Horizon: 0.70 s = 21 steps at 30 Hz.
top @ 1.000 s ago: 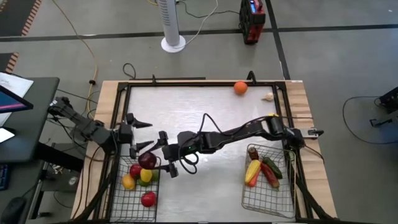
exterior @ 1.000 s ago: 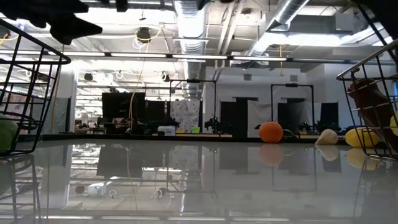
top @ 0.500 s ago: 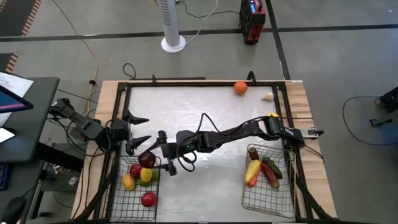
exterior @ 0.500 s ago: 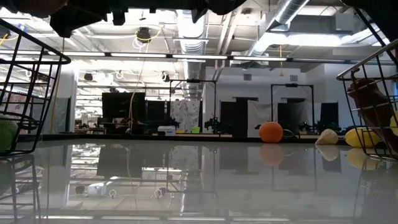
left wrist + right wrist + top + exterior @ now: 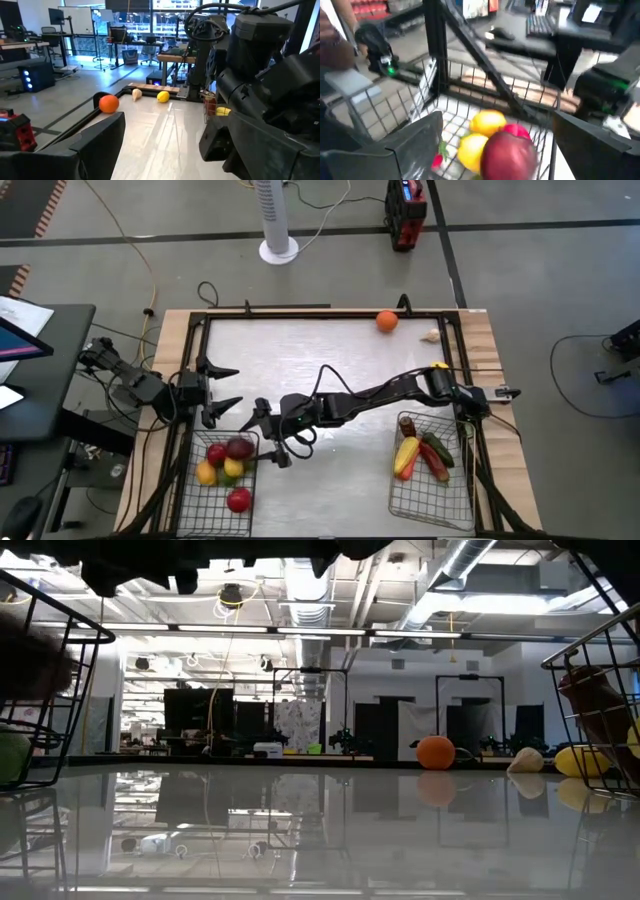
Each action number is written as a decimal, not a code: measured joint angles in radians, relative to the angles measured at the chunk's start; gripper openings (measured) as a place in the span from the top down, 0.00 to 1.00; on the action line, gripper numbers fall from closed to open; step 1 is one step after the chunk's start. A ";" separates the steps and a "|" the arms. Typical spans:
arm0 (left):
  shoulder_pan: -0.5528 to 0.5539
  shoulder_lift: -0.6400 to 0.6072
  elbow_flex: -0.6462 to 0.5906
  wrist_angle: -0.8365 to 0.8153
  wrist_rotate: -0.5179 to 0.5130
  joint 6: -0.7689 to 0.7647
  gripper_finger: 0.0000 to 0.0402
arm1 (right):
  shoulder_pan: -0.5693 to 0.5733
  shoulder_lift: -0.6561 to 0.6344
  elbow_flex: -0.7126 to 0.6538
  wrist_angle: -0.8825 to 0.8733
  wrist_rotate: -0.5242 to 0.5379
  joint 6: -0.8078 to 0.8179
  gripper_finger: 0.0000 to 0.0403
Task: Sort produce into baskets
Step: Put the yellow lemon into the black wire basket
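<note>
Produce sorting: dark red apple (image 5: 239, 447) at the far rim of the left basket (image 5: 216, 510), right gripper (image 5: 262, 438) over it with nothing held.

Apple: lies among a yellow lemon (image 5: 207, 473), a green lime (image 5: 233, 467) and a second red apple (image 5: 238, 500) in the left basket. Right gripper's jaws: spread wide, either side of the apple in the wrist view, empty. Left gripper (image 5: 222, 387): just beyond the left basket's far edge, jaws spread, empty. Right basket (image 5: 428, 500), across the bench (image 5: 330, 360) from the left basket: corn (image 5: 406, 455), cucumber (image 5: 438, 450), red pepper (image 5: 436, 466). Bench middle between the baskets: open. Far edge of bench, well apart from the left basket: orange (image 5: 386, 321), garlic (image 5: 431, 335), loose lemon (image 5: 163, 96).
</note>
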 joint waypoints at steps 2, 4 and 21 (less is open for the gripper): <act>0.000 0.000 0.000 0.000 0.000 0.000 0.15 | 0.000 -0.022 0.000 -0.083 0.030 -0.026 0.01; 0.000 0.000 0.000 0.000 0.000 0.000 0.15 | 0.000 -0.065 -0.001 -0.194 0.098 -0.067 0.01; 0.020 0.113 0.000 -0.003 -0.008 -0.089 0.15 | -0.198 -0.599 -0.220 -1.201 0.678 0.224 0.06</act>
